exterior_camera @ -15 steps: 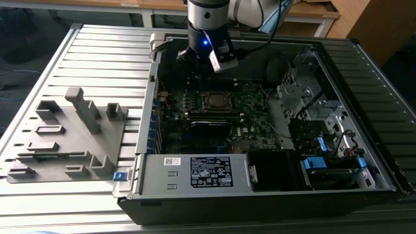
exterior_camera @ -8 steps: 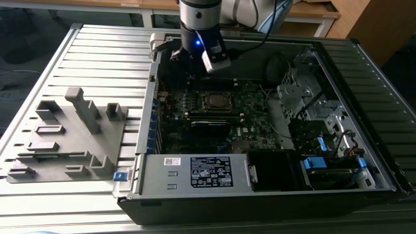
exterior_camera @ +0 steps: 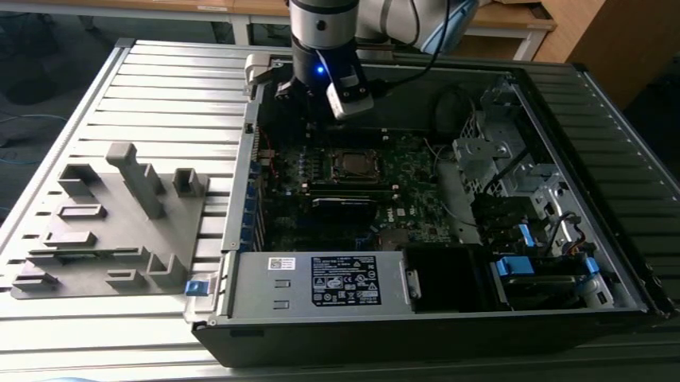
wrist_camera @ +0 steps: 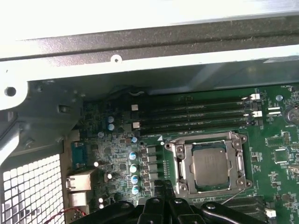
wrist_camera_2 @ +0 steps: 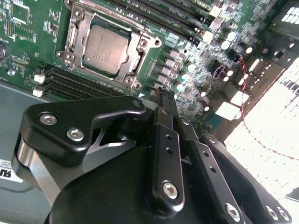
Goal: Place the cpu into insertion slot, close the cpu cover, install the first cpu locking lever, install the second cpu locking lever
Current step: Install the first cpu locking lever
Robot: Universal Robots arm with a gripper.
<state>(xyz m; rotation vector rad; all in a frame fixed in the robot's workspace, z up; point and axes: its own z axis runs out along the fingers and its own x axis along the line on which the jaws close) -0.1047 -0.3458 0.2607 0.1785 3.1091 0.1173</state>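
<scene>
Just beyond the fingertips, on the green board (wrist_camera_2: 28, 28) | cpu (wrist_camera_2: 106, 44) lies flat in insertion slot (wrist_camera: 190, 163), clear of the gripper (wrist_camera_2: 161, 93) | cpu cover (wrist_camera_2: 74, 29) down around it | gripper fingers pressed together, holding nothing

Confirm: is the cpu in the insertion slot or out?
In. Both wrist views show the cpu lying flat and square inside the insertion slot's metal rim.
</scene>
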